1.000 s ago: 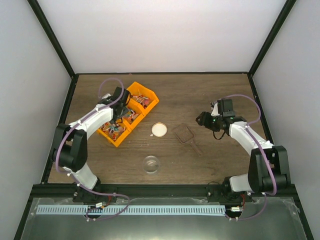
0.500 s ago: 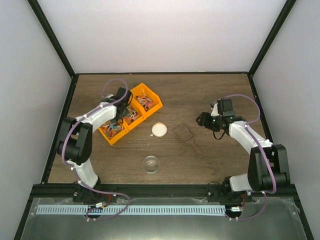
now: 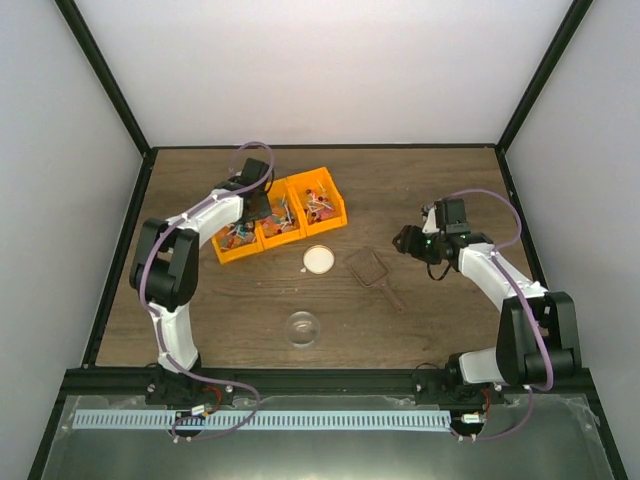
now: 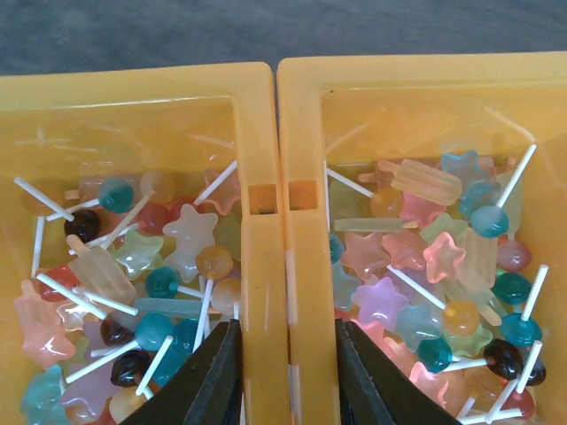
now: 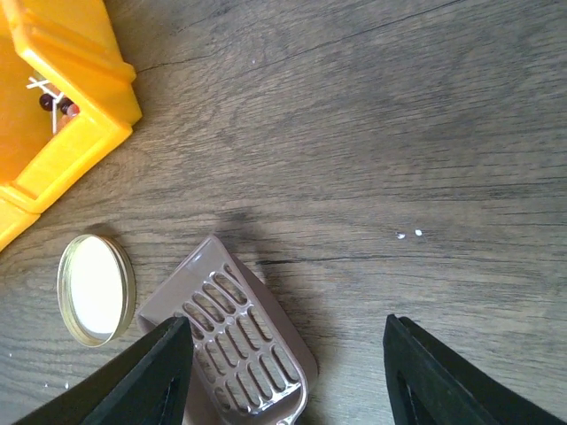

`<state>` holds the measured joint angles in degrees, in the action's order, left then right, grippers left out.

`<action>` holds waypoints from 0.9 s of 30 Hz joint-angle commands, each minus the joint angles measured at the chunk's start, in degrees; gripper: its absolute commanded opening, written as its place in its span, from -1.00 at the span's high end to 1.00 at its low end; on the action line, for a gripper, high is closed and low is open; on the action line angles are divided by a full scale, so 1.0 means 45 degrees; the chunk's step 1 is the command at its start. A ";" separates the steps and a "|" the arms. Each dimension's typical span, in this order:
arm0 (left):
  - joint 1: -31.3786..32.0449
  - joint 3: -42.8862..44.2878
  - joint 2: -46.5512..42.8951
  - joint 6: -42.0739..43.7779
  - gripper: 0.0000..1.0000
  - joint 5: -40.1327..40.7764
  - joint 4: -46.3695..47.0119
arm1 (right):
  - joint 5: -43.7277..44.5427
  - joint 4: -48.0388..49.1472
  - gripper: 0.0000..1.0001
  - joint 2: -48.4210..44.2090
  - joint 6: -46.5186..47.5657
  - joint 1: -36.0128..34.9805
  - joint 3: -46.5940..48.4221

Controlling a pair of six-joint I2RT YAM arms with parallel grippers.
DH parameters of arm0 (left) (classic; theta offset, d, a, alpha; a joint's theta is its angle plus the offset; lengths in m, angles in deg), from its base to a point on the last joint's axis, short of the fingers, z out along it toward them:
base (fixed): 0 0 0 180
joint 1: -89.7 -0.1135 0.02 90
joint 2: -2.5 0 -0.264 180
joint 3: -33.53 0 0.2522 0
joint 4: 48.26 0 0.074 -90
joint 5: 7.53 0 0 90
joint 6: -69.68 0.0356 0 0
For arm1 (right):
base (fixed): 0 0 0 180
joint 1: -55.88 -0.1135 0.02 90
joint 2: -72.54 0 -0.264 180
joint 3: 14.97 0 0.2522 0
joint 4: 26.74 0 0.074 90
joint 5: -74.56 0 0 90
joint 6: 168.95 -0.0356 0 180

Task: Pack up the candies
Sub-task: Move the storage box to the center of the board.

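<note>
The candies (image 4: 168, 257) are small lollipops, stars and ice-lolly shapes in pink, teal, orange and pale colours. They fill a row of three orange bins (image 3: 240, 256) at the back left of the table. My left gripper (image 3: 257, 215) is shut on the two touching walls (image 4: 266, 266) between two bins, one finger (image 4: 217, 381) in each compartment. My right gripper (image 3: 405, 240) is open and empty, just above the table to the right of the brown slotted scoop (image 3: 368, 266). In the right wrist view the scoop's head (image 5: 239, 345) lies by my left finger.
A round cream lid (image 3: 317, 260) lies between the bins and the scoop; it also shows in the right wrist view (image 5: 96, 288). A clear round jar (image 3: 302, 327) stands nearer the front. A bin corner (image 5: 53, 115) shows in the right wrist view.
My left gripper has dragged the row of bins to the right and towards the back, turning it from a steep diagonal to nearly level. The right arm has not moved.
</note>
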<state>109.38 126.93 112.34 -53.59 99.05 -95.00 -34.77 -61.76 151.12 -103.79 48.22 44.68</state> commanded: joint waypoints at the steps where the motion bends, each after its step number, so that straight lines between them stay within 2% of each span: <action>1: 0.0079 0.0877 0.1109 0.1496 0.67 -0.1848 0.0530 | 0.0112 -0.0270 -0.22 -0.0469 0.0138 -0.0055 -0.0116; 13: 0.0289 0.3322 0.3128 0.2857 0.63 -0.3384 0.0139 | 0.0222 -0.0667 -0.23 -0.0884 0.0109 -0.0057 -0.0228; 15: 0.0283 0.3307 0.3051 0.3024 0.42 -0.3265 0.0092 | 0.0238 -0.0667 -0.26 -0.0878 0.0081 -0.0055 -0.0199; 17: 0.0293 0.3240 0.2856 0.3077 0.01 -0.3101 0.0079 | 0.0202 -0.0646 -0.29 -0.0878 0.0053 -0.0055 -0.0215; 19: 0.0293 0.3074 0.2449 0.3061 -0.24 -0.2915 0.0168 | 0.0134 -0.0601 -0.32 -0.0843 -0.0008 -0.0055 -0.0236; 27: 0.0341 0.1157 -0.0684 0.3713 -0.68 -0.2924 0.1691 | -0.0085 -0.0365 -0.33 -0.0971 -0.0185 -0.0055 -0.0643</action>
<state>110.56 134.62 117.94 -39.15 87.33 -91.15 -34.56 -63.81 148.31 -104.07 48.22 43.13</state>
